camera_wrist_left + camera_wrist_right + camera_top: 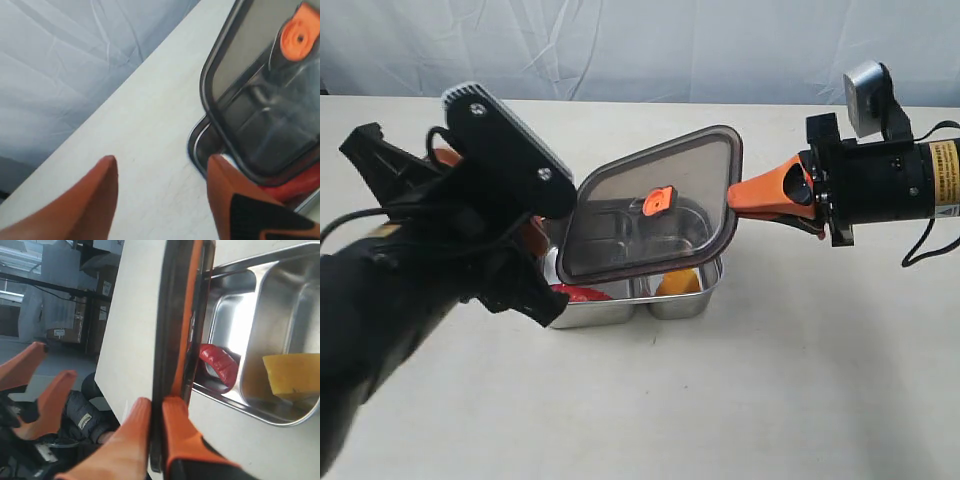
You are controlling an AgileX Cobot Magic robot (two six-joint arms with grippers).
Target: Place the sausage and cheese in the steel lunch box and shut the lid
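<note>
The steel lunch box (685,303) sits mid-table with the red sausage (582,293) in its larger compartment and the yellow cheese (678,283) in the smaller one. The dark see-through lid (620,235), with its orange valve tab (658,201), hangs tilted over the box. My right gripper (734,194) is shut on the lid's right edge; in the right wrist view its fingers (172,412) pinch the lid (172,330) beside the sausage (220,362), the cheese (292,375) and the box (260,412). My left gripper (162,165) stands open and empty over the table beside the box's left end (195,150).
The pale table (760,390) stretches all round the box. A white cloth backdrop (640,45) hangs behind the table's far edge. The left arm's dark body (430,250) covers the table's left part and the box's left end in the exterior view.
</note>
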